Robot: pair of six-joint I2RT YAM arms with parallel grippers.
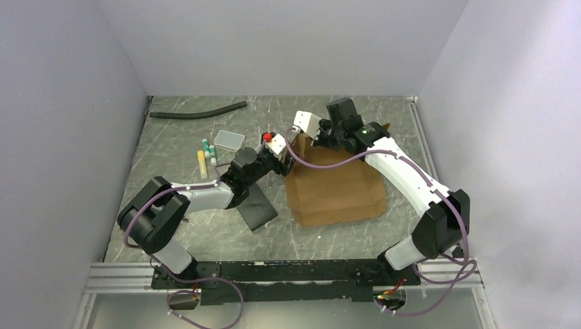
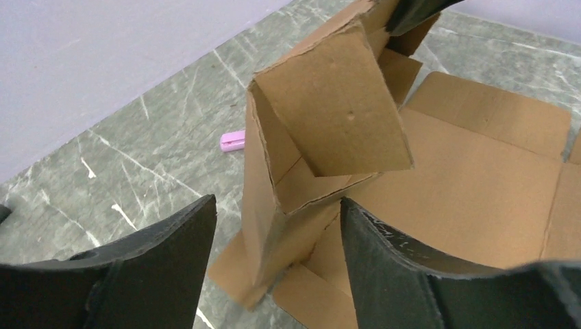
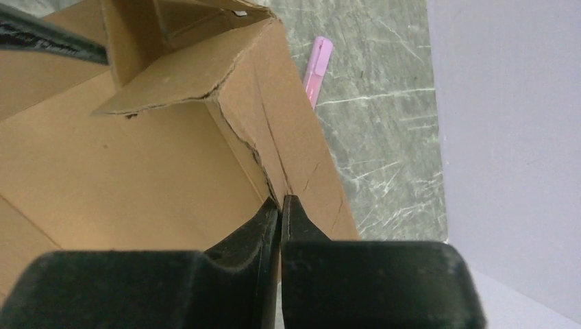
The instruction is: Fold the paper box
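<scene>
The right claw (image 3: 281, 205) was pinched shut on a raised side of the paper box (image 1: 336, 188). The left claw (image 2: 277, 202) stood open astride another upright side. The box lay part-folded on the table (image 1: 329, 240), with a small pink object (image 2: 233, 140) just beyond it.

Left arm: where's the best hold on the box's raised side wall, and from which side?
Probably the raised wall at its free top edge, coming in nearly level from the left with one finger outside and one inside. It is a thin sheet standing nearly upright, and the open left gripper straddles it. The right gripper pinches the paper box elsewhere.
</scene>
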